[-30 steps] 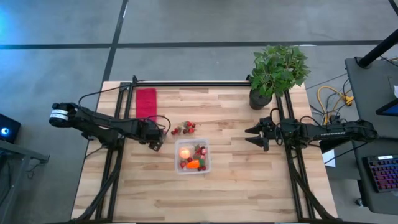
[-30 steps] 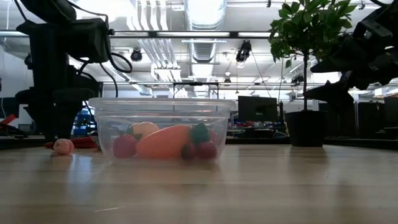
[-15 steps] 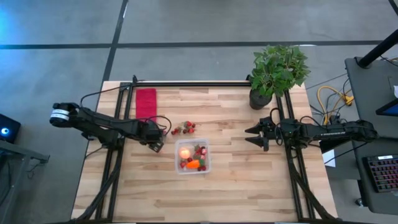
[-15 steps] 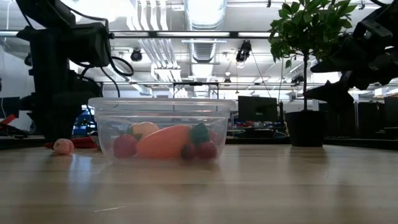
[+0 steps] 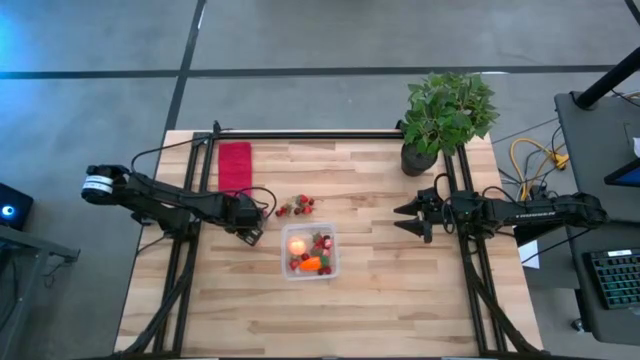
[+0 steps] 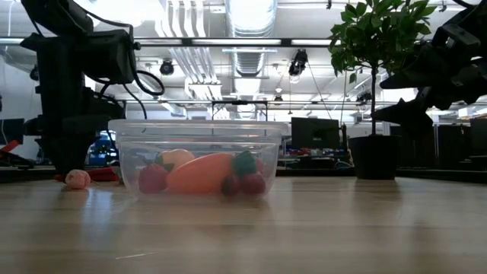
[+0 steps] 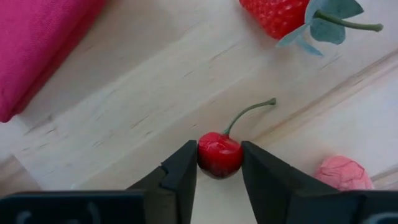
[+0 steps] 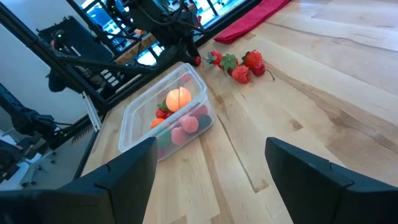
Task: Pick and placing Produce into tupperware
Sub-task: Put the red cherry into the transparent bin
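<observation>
Closing since a second ago, left gripper [image 7: 219, 163] now pinches a red cherry [image 7: 219, 154] on the table, stem free. Tupperware [image 5: 309, 252] at 4 o'clock of it, near, already holds carrot [image 5: 311, 264], round fruit [image 5: 296, 245] and several berries. Judged well along: loose strawberries [image 5: 298, 206] at 12 o'clock of the container and a pink piece [image 7: 344, 173] remain. Right gripper [image 5: 412, 218] waits at 3 o'clock, jaws wide, empty.

Bare table [image 5: 400, 290] right of tupperware [image 5: 310, 252]; strawberries [image 5: 296, 207] behind.
</observation>
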You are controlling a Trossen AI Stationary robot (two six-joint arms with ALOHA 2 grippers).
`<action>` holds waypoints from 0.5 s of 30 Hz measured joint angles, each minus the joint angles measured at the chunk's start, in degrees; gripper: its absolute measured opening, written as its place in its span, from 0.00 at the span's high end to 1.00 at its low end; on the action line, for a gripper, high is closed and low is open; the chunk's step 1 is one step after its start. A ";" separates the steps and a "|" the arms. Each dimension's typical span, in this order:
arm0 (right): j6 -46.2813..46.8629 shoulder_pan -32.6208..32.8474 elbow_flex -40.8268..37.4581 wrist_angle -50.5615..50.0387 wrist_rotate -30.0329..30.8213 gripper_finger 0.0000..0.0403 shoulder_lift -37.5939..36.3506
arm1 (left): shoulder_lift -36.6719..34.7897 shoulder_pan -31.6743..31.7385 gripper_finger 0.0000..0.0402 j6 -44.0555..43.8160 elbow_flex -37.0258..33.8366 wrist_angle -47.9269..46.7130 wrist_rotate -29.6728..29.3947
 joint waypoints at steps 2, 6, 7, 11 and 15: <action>0.00 0.00 0.00 0.00 0.01 0.28 0.00 | -0.13 0.00 0.76 0.01 0.04 0.02 0.00; 0.00 -0.01 0.00 0.00 -0.01 0.27 -0.01 | -0.52 0.00 0.78 0.01 0.63 0.03 0.21; 0.00 -0.01 0.00 0.00 -0.01 0.27 -0.01 | -0.76 0.00 0.78 0.01 1.19 -0.05 0.56; 0.00 0.00 -0.02 0.02 -0.01 0.28 -0.01 | -3.00 -0.59 0.78 1.75 5.10 1.05 2.07; 0.00 -0.01 0.00 0.00 0.01 0.28 0.01 | -6.63 -3.18 0.79 9.26 10.93 8.44 2.63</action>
